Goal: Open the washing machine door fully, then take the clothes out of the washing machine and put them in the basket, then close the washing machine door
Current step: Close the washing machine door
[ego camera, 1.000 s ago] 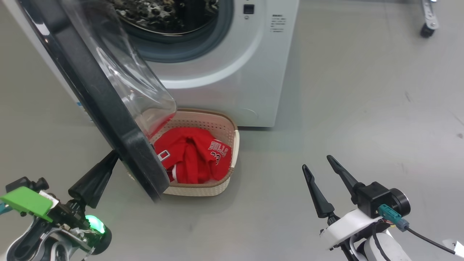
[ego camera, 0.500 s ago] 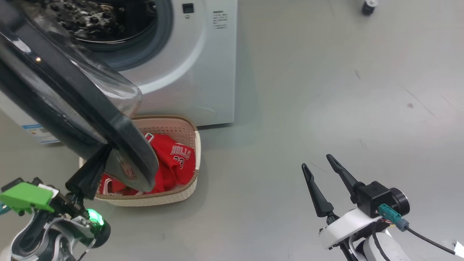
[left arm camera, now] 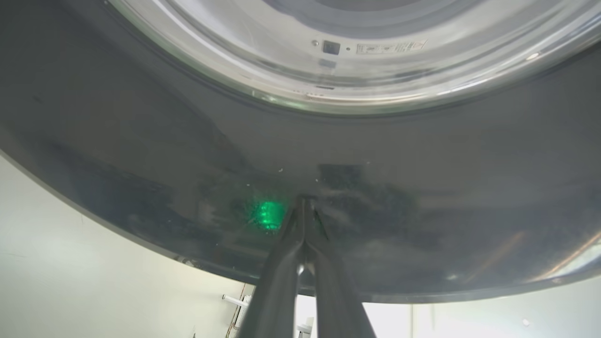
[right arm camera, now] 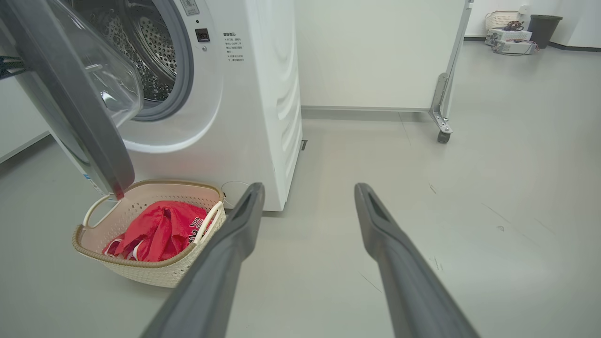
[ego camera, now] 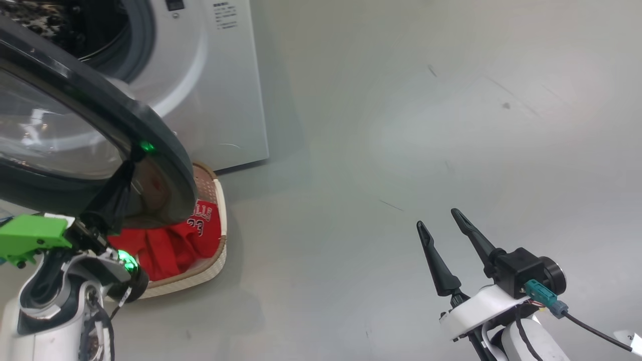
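The washing machine door [ego camera: 100,120], black-rimmed with a clear glass bowl, stands part open in front of the white washing machine [ego camera: 210,90]. My left gripper [ego camera: 131,163] is shut, its tips pressed against the door's black rim [left arm camera: 328,155]. The red clothes [ego camera: 173,245] lie in the cream basket [ego camera: 215,250] on the floor below the door. In the right wrist view the door [right arm camera: 70,98] hangs over the basket [right arm camera: 141,272] with the clothes [right arm camera: 157,232] inside, and the steel drum [right arm camera: 150,51] shows. My right gripper [ego camera: 444,223] is open and holds nothing, over bare floor at the lower right.
Grey floor [ego camera: 401,125] spreads to the right of the machine. A white partition on a castor [right arm camera: 441,136] stands behind, with a bin and boxes [right arm camera: 512,33] in the far corner.
The head view has swung right, so machine and basket sit further left. The door has turned from edge-on toward the machine, with my left gripper's tips on its rim.
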Robot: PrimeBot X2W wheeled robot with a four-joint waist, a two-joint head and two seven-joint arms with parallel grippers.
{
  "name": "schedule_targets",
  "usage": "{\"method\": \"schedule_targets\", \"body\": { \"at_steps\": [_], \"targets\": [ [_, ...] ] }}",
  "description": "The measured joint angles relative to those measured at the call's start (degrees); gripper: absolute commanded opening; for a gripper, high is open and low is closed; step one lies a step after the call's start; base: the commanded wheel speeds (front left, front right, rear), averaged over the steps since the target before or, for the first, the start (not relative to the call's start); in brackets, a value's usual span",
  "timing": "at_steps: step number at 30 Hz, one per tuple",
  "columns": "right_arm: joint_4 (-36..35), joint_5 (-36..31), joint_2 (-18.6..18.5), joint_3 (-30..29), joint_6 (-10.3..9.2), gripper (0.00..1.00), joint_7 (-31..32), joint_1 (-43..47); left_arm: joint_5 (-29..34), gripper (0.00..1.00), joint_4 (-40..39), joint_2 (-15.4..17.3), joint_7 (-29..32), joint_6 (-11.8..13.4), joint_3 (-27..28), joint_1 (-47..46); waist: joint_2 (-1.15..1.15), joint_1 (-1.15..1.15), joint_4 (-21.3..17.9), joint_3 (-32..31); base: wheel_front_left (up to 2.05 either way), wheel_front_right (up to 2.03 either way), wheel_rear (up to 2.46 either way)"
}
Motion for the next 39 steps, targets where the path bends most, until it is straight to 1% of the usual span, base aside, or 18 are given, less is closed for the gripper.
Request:
{"method": "schedule_targets", "body": {
  "at_steps": [6,12,18,20,23,26,28,36,39],
  "targets": [
    [-0.13,0.77,0.15,-0.44,-0.12,1.0,-0.16,-0.02,2.04,0.0,2.8,-0.15,-4.04,0.0,0.65,-4.05,0.0,0.0,-2.99,1.02,0.0,0.0,0.0],
    [-0.4,0.83,0.26,-1.22,-0.19,1.0,-0.16,-0.01,2.19,0.0,5.44,-0.2,-6.42,0.22,0.67,-7.3,0.0,0.0,-4.73,1.68,0.0,0.0,0.0],
    [-0.65,0.94,0.3,-1.67,-0.23,1.0,-0.16,0.0,2.2,0.0,8.0,-0.48,-7.68,0.23,-0.38,-10.16,0.0,0.0,-5.19,2.15,0.0,0.0,0.0],
    [-0.87,1.08,0.41,-2.32,-0.66,1.0,-0.16,0.02,2.19,0.0,9.13,-0.47,-8.08,0.22,-1.03,-10.66,0.0,0.0,-5.0,2.14,0.0,0.0,0.0],
    [-1.22,1.19,0.38,-2.8,-0.76,1.0,-0.16,0.03,2.18,0.0,10.39,-0.65,-8.04,0.13,-2.11,-10.94,0.0,0.0,-4.33,2.02,0.0,0.0,0.0],
    [-1.67,1.19,0.46,-3.21,-0.78,1.0,-0.16,0.03,2.19,0.0,11.38,-0.69,-7.48,-0.62,-2.78,-10.9,0.0,0.0,-3.53,1.76,0.0,0.0,0.0],
    [-2.08,1.19,0.53,-3.94,-1.18,1.0,-0.16,0.03,2.21,0.0,11.99,-0.75,-7.2,-0.91,-3.26,-10.68,0.0,0.0,-2.87,1.53,0.0,0.0,0.0],
    [-3.19,1.1,0.32,-5.6,-1.16,1.0,-0.16,0.11,3.9,0.0,13.12,-0.75,-5.0,-4.99,-6.95,-5.95,0.0,0.0,0.59,-0.04,0.0,0.0,0.0],
    [-3.44,1.01,-0.14,-6.09,-1.16,1.0,-0.16,0.34,7.7,0.0,12.84,-0.44,-4.92,-7.08,-9.45,-4.47,0.0,0.0,2.13,-0.84,0.0,0.0,0.0]
  ]
}}
